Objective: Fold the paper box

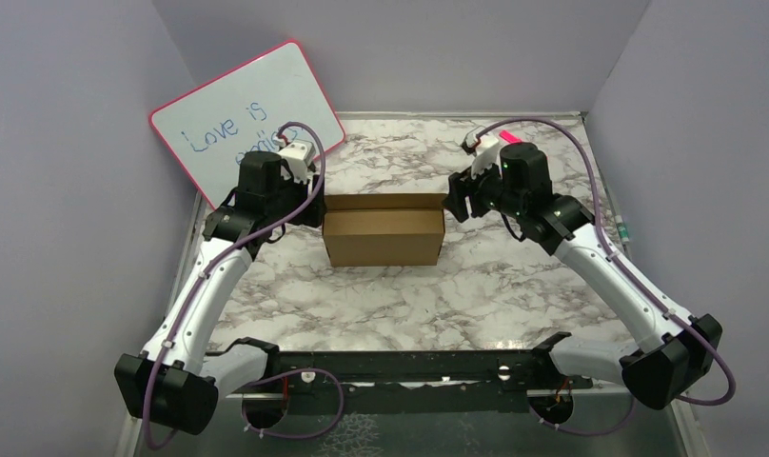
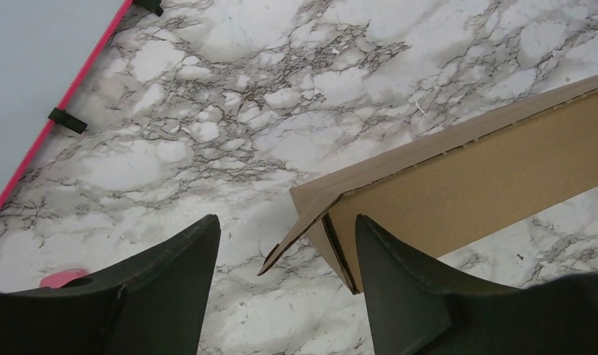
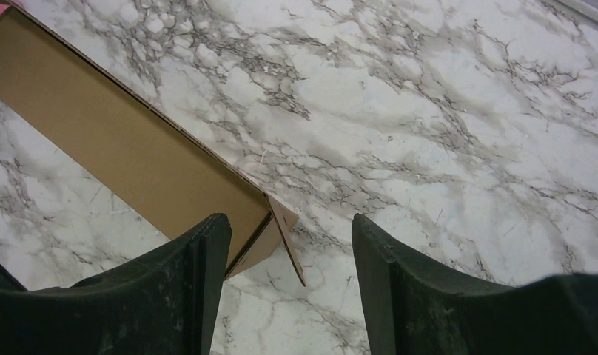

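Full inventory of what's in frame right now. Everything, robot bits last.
paper box: one, plain brown, mid-table between the grippers, top open
whiteboard: one, white with pink frame, handwriting on it, tilted at the back left
small pink items: two, one on the table beside the left gripper's finger, one at the back right; cannot tell what they are
table: one, white-grey marble pattern
walls: lilac, on three sides
left arm: white and black, reaching to the box's left end
right arm: white and black, reaching to the box's right end
left gripper: black, open, box corner between its fingers
right gripper: black, open, box corner between its fingers
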